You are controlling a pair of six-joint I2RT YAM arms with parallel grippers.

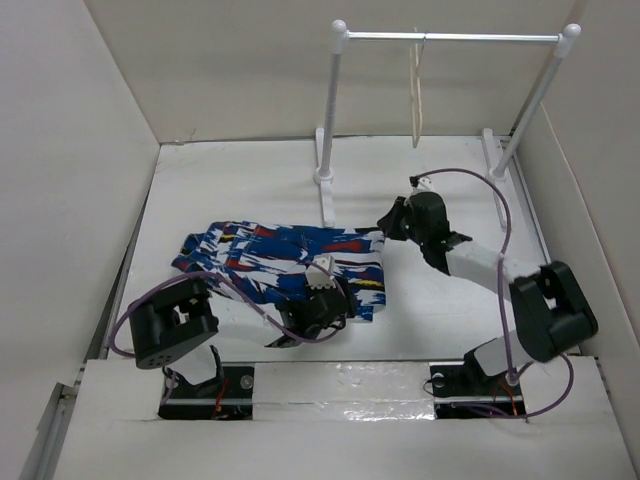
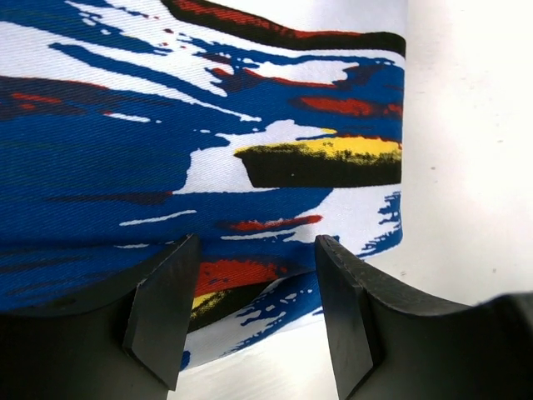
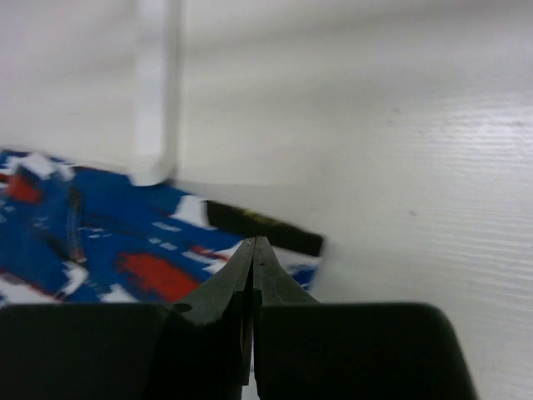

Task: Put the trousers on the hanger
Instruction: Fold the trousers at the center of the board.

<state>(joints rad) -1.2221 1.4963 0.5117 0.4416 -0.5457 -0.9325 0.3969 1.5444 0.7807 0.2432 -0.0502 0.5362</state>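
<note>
On table (image 1: 440, 300): trousers (image 1: 290, 262) lying folded. Left end effector (image 2: 254, 254) wide, straddling near edge; right end effector (image 3: 253, 250) pinched closed at far corner. Left should bite deep before lifting.

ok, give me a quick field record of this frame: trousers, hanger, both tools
trousers: lying folded on the table, left of centre
hanger: hanging on the rail stand at the back, nothing on it
left tool: open, low over the trousers' near right edge
right tool: shut, tip at the trousers' far right corner; cannot tell if fabric is pinched
task state: trousers not yet on the hanger
</note>
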